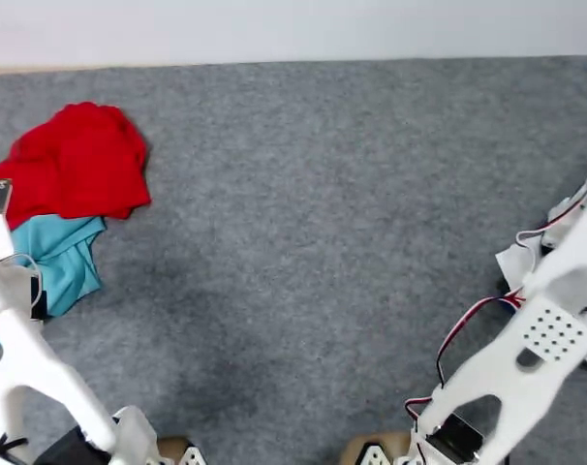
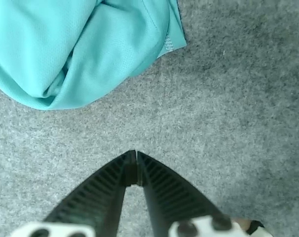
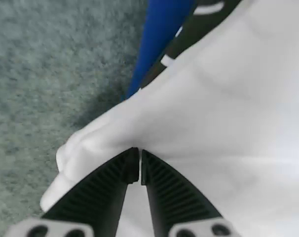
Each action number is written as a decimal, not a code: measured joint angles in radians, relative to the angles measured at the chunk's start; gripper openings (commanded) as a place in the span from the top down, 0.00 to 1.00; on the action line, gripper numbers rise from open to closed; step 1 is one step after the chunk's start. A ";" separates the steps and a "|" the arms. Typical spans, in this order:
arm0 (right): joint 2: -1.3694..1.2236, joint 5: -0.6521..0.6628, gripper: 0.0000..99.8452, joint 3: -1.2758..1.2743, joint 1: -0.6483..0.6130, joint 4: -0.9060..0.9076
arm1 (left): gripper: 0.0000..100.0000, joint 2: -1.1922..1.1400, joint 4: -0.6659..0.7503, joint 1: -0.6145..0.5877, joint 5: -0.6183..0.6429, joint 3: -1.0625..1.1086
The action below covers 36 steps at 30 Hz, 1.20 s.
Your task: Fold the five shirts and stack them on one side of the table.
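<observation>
With right gripper (image 3: 139, 154) pressed together moves over white shirt (image 3: 228, 113), with left gripper (image 2: 136, 157) pressed together hovers over grey mat (image 2: 238, 98) beside teal shirt (image 2: 65, 44).

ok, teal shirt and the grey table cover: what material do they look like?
Teal shirt: thin synthetic sports knit, probably polyester, judging by the fine pinhole mesh weave and soft matte folds. Grey table cover: felt or low-pile carpet, judging by the fuzzy, mottled fibres; matte. I can't tell which of the two.
</observation>
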<state>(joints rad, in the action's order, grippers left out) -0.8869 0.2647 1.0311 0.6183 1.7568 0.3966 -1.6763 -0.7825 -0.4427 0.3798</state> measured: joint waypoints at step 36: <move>0.612 -0.169 0.98 -0.468 -0.290 -0.002 | 0.87 -0.002 0.000 0.000 0.044 -0.172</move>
<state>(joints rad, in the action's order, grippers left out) -0.2746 0.0959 0.5631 0.3284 1.7553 0.3951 -1.6763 -0.7825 -0.3982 0.2079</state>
